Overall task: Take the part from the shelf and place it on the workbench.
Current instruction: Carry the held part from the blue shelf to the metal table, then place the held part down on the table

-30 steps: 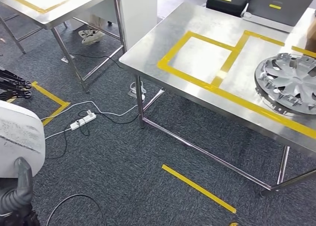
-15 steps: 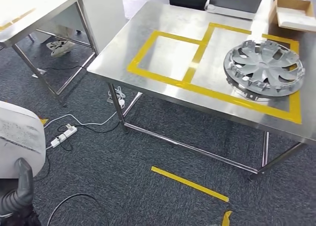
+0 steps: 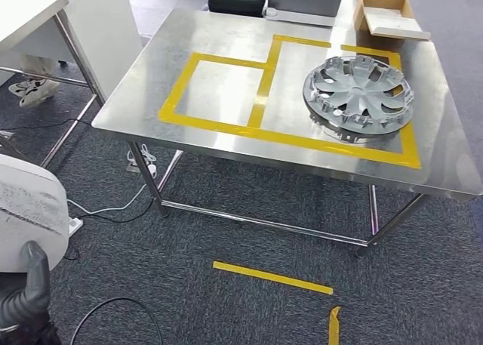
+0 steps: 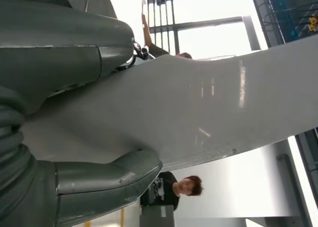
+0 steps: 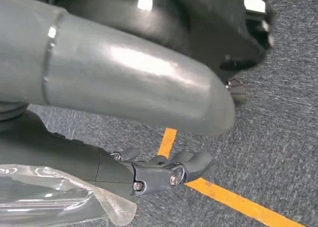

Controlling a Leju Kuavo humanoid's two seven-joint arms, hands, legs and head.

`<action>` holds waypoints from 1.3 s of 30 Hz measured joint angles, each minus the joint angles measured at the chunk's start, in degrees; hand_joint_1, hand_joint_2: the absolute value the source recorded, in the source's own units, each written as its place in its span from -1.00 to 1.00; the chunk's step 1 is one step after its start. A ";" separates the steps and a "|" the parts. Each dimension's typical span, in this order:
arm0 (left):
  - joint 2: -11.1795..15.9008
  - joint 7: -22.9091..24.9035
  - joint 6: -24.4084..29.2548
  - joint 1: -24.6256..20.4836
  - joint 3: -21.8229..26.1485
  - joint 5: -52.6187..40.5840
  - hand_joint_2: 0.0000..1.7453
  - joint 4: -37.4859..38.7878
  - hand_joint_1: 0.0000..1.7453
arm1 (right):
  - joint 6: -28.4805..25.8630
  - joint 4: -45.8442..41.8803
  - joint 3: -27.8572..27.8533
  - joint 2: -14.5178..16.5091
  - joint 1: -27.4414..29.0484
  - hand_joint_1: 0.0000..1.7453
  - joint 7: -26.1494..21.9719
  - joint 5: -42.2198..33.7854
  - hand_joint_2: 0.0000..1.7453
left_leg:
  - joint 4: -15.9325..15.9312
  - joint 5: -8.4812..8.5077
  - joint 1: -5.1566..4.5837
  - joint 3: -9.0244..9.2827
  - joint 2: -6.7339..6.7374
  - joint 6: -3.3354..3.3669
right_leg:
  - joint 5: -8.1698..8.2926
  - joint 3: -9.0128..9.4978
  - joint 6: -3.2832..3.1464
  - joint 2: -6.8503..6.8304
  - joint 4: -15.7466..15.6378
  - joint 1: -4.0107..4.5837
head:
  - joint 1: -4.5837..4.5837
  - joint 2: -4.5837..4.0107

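The left hand (image 4: 56,137) clamps a white part (image 4: 210,113), thumb on one face and fingers (image 4: 67,53) on the other; in the head view the part (image 3: 29,217) is cut off at the frame's edge. The right hand (image 5: 123,152) hangs above carpet, fingers (image 5: 180,170) loosely extended, touching nothing. Beyond, a steel worktop (image 3: 148,96) carries a hubcap (image 3: 358,96) inside yellow tape (image 3: 284,137).

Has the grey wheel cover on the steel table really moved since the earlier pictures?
No. The wheel cover lies in the same right-hand taped box on the table; the whole view has shifted, so the camera turned.
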 joint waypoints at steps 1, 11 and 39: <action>-0.01 0.04 -0.02 0.09 0.03 -0.04 1.00 -0.01 1.00 | -0.23 0.00 0.03 0.00 -0.08 -1.00 0.03 0.46 -1.00 | -0.01 -0.13 -0.15 0.05 0.57 0.25 | -1.81 -1.96 0.09 -1.56 3.68 0.10 | 0.17 0.00; -0.01 0.67 -0.40 0.20 0.12 -0.09 1.00 -0.01 1.00 | -1.37 0.00 0.12 0.02 -0.03 -1.00 0.57 1.95 -1.00 | -0.04 -1.64 -0.84 1.67 2.50 -0.71 | 3.32 1.95 -1.07 -3.62 -4.11 0.75 | 0.21 0.00; -0.01 0.85 -0.91 -0.08 0.53 0.09 1.00 0.00 1.00 | -1.90 0.00 1.08 0.26 0.00 -1.00 1.16 3.26 -1.00 | -0.20 -1.15 -0.90 1.54 1.99 0.18 | 3.32 0.76 -0.52 -3.10 -2.01 0.47 | 0.28 0.01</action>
